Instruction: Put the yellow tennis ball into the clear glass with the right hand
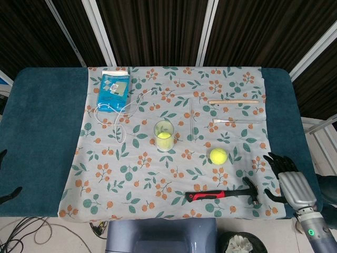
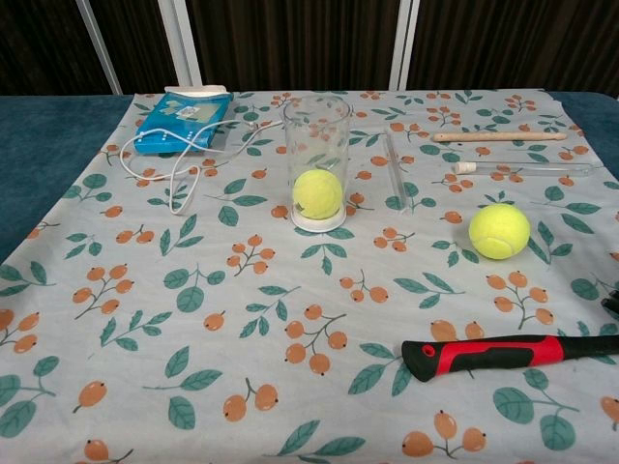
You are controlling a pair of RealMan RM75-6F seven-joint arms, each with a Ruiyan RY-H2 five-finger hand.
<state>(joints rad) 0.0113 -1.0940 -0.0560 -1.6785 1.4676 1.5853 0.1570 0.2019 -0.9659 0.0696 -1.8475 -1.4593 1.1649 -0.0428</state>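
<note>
Yellow tennis ball (image 2: 318,193) sits inside clear glass (image 2: 316,145); 2nd yellow ball (image 2: 499,231) on cloth; right hand (image 1: 287,176) empty, fingers spread; left hand (image 1: 4,174) barely visible, can't tell state.

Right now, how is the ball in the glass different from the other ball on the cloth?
The ball in the glass sits at the bottom of the clear glass, while the other ball lies bare on the flowered cloth. The one in the glass is near the middle of the cloth; the loose ball is further toward the right hand and nearer the hammer. Both are yellow tennis balls that look alike.
</note>
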